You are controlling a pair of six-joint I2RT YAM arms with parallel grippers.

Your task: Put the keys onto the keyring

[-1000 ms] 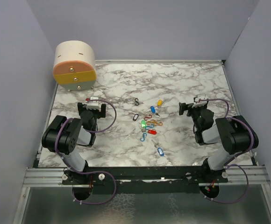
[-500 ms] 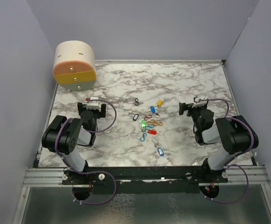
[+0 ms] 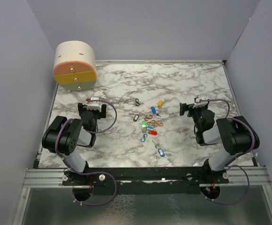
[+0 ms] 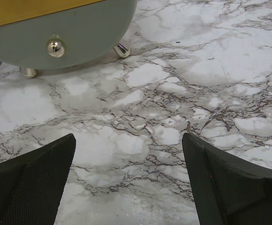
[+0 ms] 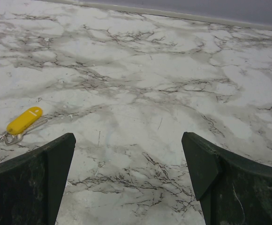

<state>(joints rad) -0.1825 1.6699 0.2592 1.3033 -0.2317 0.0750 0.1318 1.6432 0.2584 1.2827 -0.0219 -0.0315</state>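
**A:** How do your jaws stand?

**B:** Both are spread wide and grasp nothing. My left gripper (image 4: 129, 178) hangs low over the marble table (image 3: 192, 79). My right gripper (image 5: 126, 180) does the same on its own side.

**A:** And the keys (image 3: 152, 132)?

**B:** They lie loose on the table between my two arms, well apart from either gripper. Nearest my bases is a pale blue-tagged key (image 3: 161, 152), off by itself. Beyond it the red-tagged key (image 3: 152, 132) and the green-tagged key (image 3: 144, 124) sit in a tight cluster with thin loop clips (image 3: 155, 124), orange and blue. Farther on come a darker blue-tagged key (image 3: 153, 109) and then the yellow-tagged key (image 5: 24, 120). My right wrist camera sees that one ahead, off to the left of my fingers.

**A:** Anything past those?

**B:** A black loop clip (image 3: 138, 101) lies just left of the yellow one. In the far left corner a round cream-and-orange box (image 3: 75, 65) rests on small metal feet. My left wrist camera shows its shiny knob (image 4: 55, 47) ahead.
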